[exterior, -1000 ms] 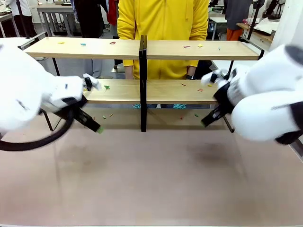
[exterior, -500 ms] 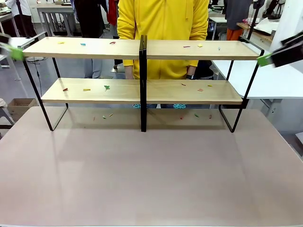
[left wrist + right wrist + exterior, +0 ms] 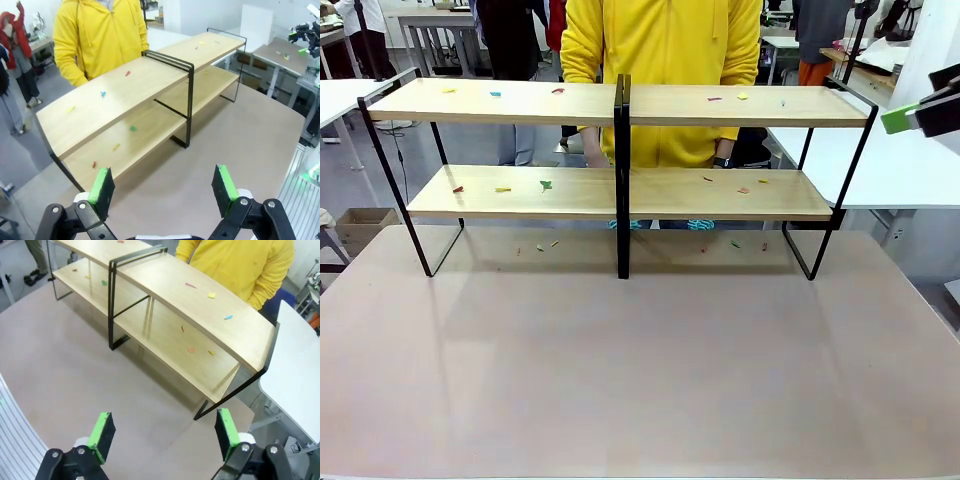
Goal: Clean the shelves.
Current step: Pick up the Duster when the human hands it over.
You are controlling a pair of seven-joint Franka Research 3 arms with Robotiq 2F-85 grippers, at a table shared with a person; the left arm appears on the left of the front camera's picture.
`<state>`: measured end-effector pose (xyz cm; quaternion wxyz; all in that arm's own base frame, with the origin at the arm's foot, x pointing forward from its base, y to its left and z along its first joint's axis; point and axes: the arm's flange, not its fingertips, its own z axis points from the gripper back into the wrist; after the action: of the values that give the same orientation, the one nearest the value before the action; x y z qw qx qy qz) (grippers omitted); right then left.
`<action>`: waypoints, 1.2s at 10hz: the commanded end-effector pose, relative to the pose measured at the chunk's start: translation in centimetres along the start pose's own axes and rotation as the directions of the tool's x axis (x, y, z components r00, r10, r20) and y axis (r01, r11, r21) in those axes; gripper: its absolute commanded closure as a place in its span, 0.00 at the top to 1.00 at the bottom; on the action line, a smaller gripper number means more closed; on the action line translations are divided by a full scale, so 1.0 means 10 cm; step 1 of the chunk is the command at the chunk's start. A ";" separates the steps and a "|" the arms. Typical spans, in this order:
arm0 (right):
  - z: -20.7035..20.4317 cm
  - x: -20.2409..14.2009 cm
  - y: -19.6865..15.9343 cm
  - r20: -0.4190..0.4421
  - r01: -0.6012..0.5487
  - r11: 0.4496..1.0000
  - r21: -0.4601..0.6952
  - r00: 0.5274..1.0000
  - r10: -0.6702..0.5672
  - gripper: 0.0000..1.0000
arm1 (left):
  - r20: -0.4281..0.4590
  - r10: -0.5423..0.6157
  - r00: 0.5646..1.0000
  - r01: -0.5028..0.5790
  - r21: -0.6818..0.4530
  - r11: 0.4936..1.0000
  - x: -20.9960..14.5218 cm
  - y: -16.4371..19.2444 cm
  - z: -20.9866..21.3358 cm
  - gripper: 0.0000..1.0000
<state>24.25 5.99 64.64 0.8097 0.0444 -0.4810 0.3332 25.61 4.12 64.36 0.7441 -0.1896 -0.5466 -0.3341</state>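
The shelves, two matching racks of light wooden boards on black frames, stand side by side across the far half of the table: left rack (image 3: 510, 192), right rack (image 3: 730, 194). Small coloured scraps (image 3: 546, 184) lie scattered on both tiers. My left gripper (image 3: 164, 187) hovers open and empty above the tabletop, looking down at the shelves (image 3: 125, 95) from their left end. My right gripper (image 3: 164, 435) is open and empty too, high over the table off the right end of the shelves (image 3: 200, 305). One of its green-padded fingertips (image 3: 902, 118) pokes in at the front view's right edge.
A person in a yellow hoodie (image 3: 665, 40) stands close behind the shelves. A few scraps (image 3: 545, 246) lie on the beige tabletop (image 3: 640, 360) under the lower boards. A white table (image 3: 910, 170) stands off to the right, and a cardboard box (image 3: 360, 225) sits on the floor at left.
Both arms have pulled up and outward from low in front of the shelves. The left arm has left the front view, and only a fingertip of the right gripper remains at its edge.
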 end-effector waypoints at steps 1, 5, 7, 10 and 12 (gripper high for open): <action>-0.26 -0.68 0.16 0.053 0.008 1.000 -0.005 0.999 -0.008 1.00 | -0.005 0.046 0.999 -0.046 0.009 0.999 -1.19 -0.83 -0.47 1.00; -0.35 -0.74 0.10 0.038 0.022 1.000 0.021 0.999 -0.023 1.00 | -0.102 0.136 0.985 -0.128 0.077 0.989 -1.20 -0.80 -0.59 1.00; -0.39 -0.76 0.09 0.040 0.023 0.999 0.032 0.999 -0.025 1.00 | -0.099 0.159 0.982 -0.144 0.138 0.980 -1.22 -0.82 -0.57 1.00; -0.44 -0.77 0.05 0.031 0.020 0.998 0.052 0.999 -0.022 1.00 | -0.115 0.185 0.976 -0.153 0.242 0.958 -1.24 -0.86 -0.53 1.00; -0.48 -0.77 0.07 0.023 0.004 0.998 0.055 1.000 -0.005 1.00 | -0.111 0.168 0.979 -0.136 0.249 0.959 -1.23 -0.87 -0.55 1.00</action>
<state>27.78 4.85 62.64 0.8180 0.0660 -0.4678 0.3281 28.50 0.98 63.17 0.8197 -0.1310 -0.5069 -0.2321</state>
